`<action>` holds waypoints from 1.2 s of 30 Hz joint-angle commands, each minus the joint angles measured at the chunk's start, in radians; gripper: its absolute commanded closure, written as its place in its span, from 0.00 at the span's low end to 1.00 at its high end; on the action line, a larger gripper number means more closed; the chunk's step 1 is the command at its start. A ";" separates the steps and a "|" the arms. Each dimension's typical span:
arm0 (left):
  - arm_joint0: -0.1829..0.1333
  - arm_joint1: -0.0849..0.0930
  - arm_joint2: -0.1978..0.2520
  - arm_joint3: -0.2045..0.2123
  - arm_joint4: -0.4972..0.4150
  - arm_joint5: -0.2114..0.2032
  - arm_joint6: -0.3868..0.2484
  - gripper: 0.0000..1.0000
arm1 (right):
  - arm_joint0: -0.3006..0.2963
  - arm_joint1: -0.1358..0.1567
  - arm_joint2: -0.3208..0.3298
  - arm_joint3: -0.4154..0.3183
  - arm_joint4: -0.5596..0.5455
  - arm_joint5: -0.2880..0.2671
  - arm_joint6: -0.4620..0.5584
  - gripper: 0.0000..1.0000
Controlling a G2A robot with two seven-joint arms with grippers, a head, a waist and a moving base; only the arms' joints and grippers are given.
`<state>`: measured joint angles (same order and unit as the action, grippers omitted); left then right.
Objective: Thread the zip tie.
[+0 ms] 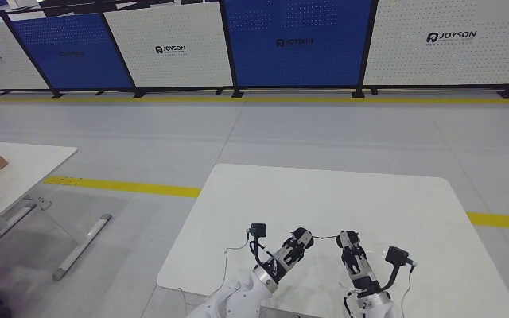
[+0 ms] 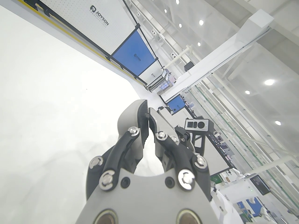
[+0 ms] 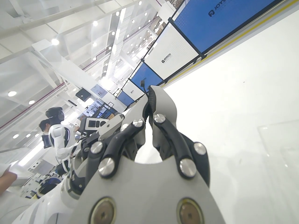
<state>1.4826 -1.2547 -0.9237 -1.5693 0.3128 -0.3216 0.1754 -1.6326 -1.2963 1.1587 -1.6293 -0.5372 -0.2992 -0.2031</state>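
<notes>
A thin black zip tie (image 1: 324, 237) is stretched between my two grippers above the near part of the white table (image 1: 334, 199). My left gripper (image 1: 303, 236) is shut on one end; a small dark bit of the tie (image 2: 146, 115) shows between its closed pads in the left wrist view, where the gripper (image 2: 147, 108) points up and away. My right gripper (image 1: 347, 238) is shut on the other end. The tie's head (image 3: 142, 84) sticks out past the tips of that gripper (image 3: 149, 92) in the right wrist view. The two grippers face each other, a short gap apart.
The table top around and beyond the grippers is bare white. A faint clear sheet (image 3: 278, 138) lies on it near the right arm. Blue and white partition panels (image 1: 294, 40) stand far behind, past a yellow floor line (image 1: 119, 186). Another table's corner (image 1: 24, 171) is at the left.
</notes>
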 commanded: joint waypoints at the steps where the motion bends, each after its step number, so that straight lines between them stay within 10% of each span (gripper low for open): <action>1: 0.000 0.000 0.000 0.000 0.000 0.000 0.000 1.00 | 0.000 0.000 0.000 -0.001 -0.002 0.000 0.003 1.00; 36: 0.004 -0.006 -0.017 -0.014 -0.136 0.007 -0.049 1.00 | -0.012 -0.011 -0.001 -0.052 -0.018 0.063 0.046 1.00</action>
<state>1.4866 -1.2608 -0.9404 -1.5837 0.1749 -0.3138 0.1251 -1.6445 -1.3065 1.1581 -1.6789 -0.5568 -0.2427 -0.1590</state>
